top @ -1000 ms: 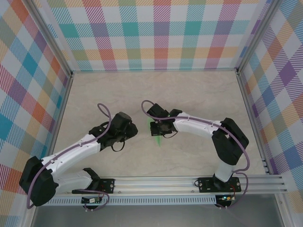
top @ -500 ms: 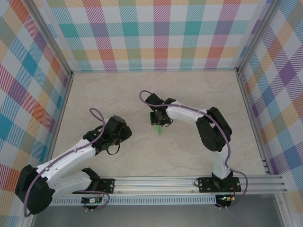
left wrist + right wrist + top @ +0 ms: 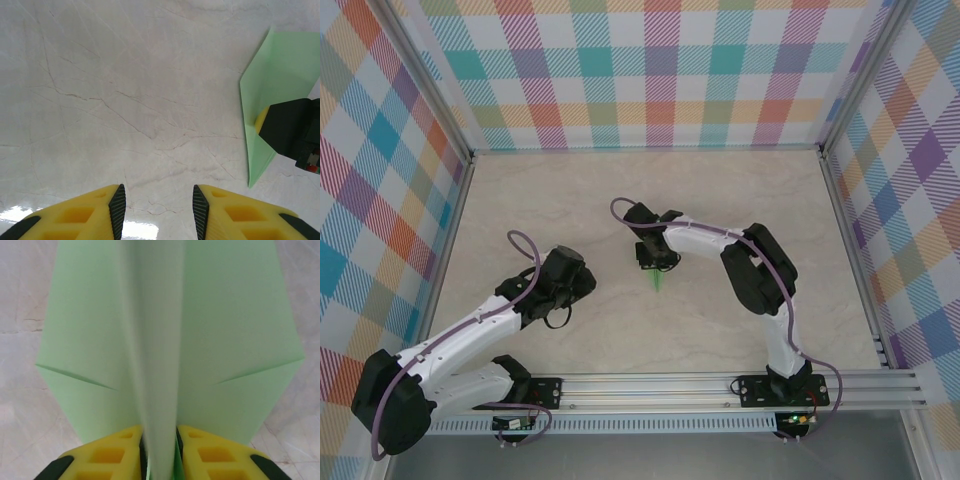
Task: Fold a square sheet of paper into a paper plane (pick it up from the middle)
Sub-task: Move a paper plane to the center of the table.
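Along the bottom edge of the overhead frame runs the aluminium rail point(image 3: 670, 385) that carries both arms. Just above it, lower left of centre, the left claw point(image 3: 156, 215) hangs over bare marble-patterned bench point(image 3: 100, 75). Its yellow fingers are parted and hold nothing, and it is apparently parked aside so as not to crowd the work. At frame centre lies the paper plane point(image 3: 230, 340), pale green and already creased into a dart, its wings spread to either side and a slim point aimed toward the bottom of the overhead frame. The right claw point(image 3: 160, 452) sits over it, jaws drawn in close on either side of the raised centre fold, the natural handle on a dart. Whether they pinch the fold or merely flank it cannot be told. With the creases made, the job looks close to finished. Beyond, across the top of the frame, pastel plaid walls point(image 3: 660, 70) close off the bench.
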Controlling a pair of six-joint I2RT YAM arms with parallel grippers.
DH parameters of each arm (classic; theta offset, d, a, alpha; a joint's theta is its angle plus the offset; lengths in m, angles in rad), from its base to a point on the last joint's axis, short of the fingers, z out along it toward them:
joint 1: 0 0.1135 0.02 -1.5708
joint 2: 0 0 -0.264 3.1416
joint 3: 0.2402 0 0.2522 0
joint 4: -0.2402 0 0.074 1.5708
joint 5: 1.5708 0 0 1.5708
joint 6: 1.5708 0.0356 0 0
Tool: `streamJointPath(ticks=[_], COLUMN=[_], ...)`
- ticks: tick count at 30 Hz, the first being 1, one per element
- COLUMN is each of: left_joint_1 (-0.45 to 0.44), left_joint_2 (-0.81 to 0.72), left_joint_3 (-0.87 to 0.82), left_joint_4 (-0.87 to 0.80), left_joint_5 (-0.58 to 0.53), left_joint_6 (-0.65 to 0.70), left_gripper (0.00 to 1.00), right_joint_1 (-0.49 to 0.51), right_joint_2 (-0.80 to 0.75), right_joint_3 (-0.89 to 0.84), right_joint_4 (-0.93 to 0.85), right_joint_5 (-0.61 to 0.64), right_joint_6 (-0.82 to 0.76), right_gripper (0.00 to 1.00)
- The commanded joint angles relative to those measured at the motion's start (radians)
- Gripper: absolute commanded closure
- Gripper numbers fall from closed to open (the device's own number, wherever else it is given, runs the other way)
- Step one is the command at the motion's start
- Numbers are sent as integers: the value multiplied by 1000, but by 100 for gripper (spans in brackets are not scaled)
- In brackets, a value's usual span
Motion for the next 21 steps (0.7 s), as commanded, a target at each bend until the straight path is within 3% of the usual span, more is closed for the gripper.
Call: streamJointPath(ticks=[1,9,21], left_joint_1=[12,16,19], left_joint_2=[-18,-17,-19], left_joint_3=[-16,-25,-18], left_joint_4=[-10,-10,-15], left_joint_5=[1,7,5], left_joint_6=[-3,-3,4], left_gripper=[58,58,57], right_joint_1=[2,3,2], right_joint_2=[69,143,97], right_joint_3=[18,49,134], right_joint_4=[-60,-117,-183], right_joint_5=[-5,-12,17], right_joint_6=[8,32,24], right_gripper=[75,64,58])
